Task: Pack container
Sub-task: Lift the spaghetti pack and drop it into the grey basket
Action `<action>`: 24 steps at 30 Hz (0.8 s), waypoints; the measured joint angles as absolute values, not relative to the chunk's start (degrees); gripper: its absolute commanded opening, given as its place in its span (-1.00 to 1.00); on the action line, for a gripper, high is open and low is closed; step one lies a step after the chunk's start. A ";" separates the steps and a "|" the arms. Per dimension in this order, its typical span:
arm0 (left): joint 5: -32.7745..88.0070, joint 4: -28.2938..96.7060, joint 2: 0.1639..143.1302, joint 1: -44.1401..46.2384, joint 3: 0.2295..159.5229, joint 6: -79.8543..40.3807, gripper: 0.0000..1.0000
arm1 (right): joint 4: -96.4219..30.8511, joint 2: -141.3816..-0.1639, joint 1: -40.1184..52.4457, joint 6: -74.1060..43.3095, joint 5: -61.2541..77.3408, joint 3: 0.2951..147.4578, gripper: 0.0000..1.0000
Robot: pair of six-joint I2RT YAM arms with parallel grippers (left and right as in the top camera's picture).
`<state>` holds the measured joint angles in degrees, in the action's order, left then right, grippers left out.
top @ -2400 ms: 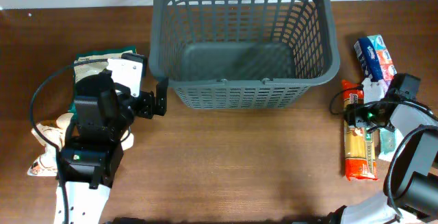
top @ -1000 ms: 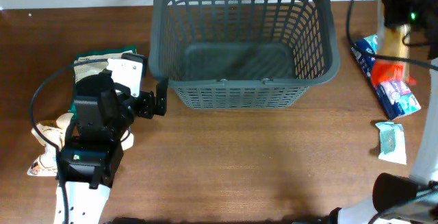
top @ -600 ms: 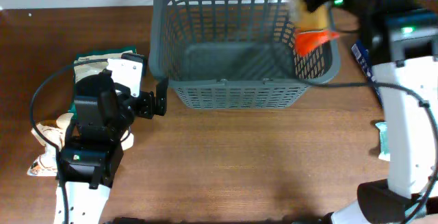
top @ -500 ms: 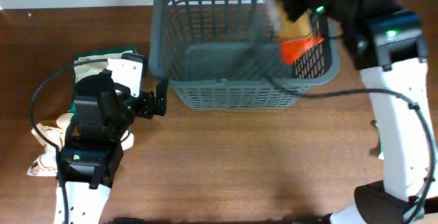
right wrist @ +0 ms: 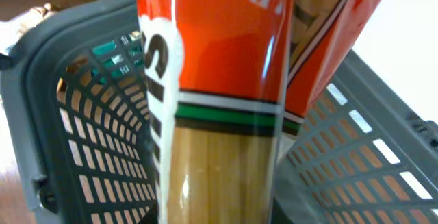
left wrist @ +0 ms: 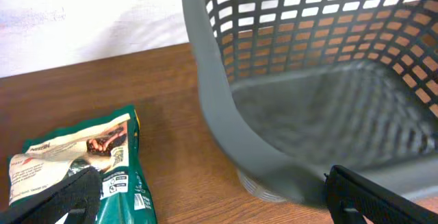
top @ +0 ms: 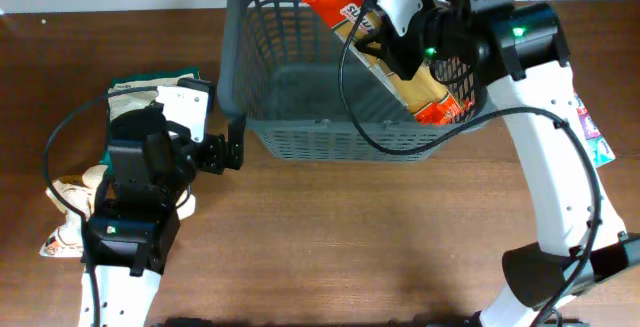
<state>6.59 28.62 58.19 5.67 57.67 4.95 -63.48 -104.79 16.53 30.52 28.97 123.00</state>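
A dark grey plastic container [top: 320,139], rectangular with rounded corners, lattice sides and a solid rim, stands at the far middle of my wood-grain bench [top: 350,237]. My right tool [top: 412,37] is clenched on a long, glossy spaghetti pack [top: 405,77], orange-red at both ends with a clear window showing pale pasta strands. It is held aslant over the container's right half, with one red end above the far rim and the other low inside, by the front right wall. My right arm arches in from the right, its white forearm bent above the basket. My left tool [top: 234,142] is spread wide, released, just beside the container's front left corner. A crinkled green-and-cream snack bag [left wrist: 75,159] lies flat near it.
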 measured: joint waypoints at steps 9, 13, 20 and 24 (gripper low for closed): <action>6.61 28.60 58.19 5.67 57.71 4.95 0.99 | -63.26 -104.84 16.53 31.53 29.47 123.42 0.98; 6.59 28.69 58.19 5.67 57.76 4.97 0.98 | -62.85 -104.84 16.53 31.46 29.50 123.59 0.98; 5.23 28.62 58.19 5.67 57.78 4.95 0.99 | -63.64 -104.81 15.46 22.85 23.55 130.85 0.98; 4.16 28.49 58.19 5.67 57.78 4.95 0.99 | -69.36 -104.16 9.89 15.31 17.02 138.63 0.98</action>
<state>4.16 28.49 58.19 5.67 57.78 4.95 -69.36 -104.16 9.89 15.31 17.02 138.63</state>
